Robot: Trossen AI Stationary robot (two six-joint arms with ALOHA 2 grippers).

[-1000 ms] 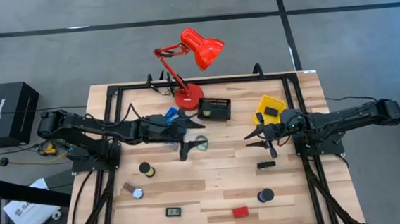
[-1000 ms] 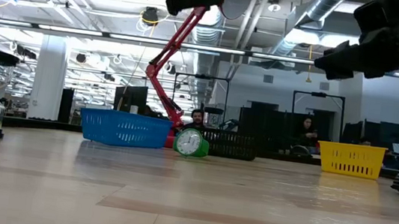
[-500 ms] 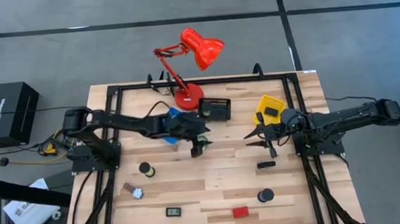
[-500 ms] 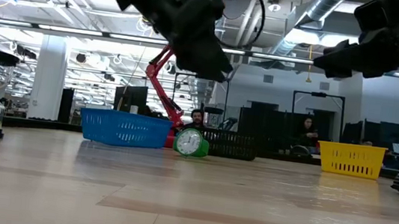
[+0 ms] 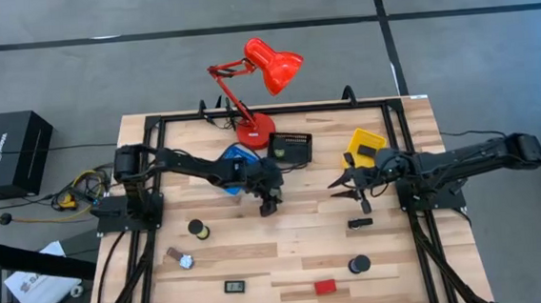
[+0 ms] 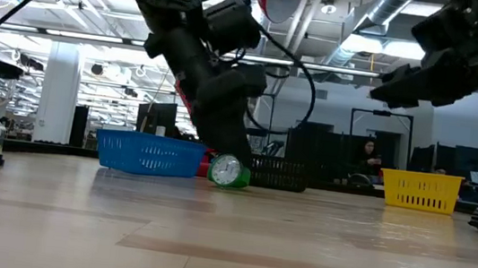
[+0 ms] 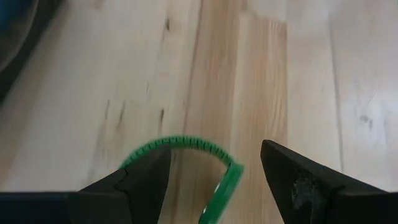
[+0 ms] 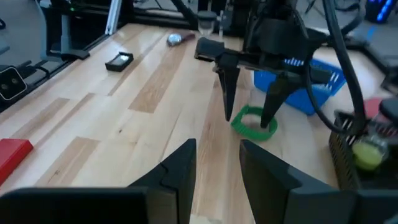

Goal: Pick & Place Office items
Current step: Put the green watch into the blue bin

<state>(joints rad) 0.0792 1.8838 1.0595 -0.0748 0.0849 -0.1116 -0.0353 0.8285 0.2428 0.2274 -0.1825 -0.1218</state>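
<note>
Wooden table (image 5: 296,240) carries scattered items — the left gripper (image 8: 249,102), its 2 fingers spread, straddles the green wristwatch to pinch it; the right gripper (image 5: 347,186) waits half-parted, empty.

table (image 5: 296,240) | wood | on it: green wristwatch, red block (image 5: 325,286)

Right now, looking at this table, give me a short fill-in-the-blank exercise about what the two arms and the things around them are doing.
1. The left gripper hangs with open fingers over the ____ wristwatch.
2. That watch lies on the wooden table, near the ____ plastic basket.
3. The right gripper waits above the table beside the ____ bin.
4. The tall desk lamp is ____.

Missing words: green; blue; yellow; red
</note>
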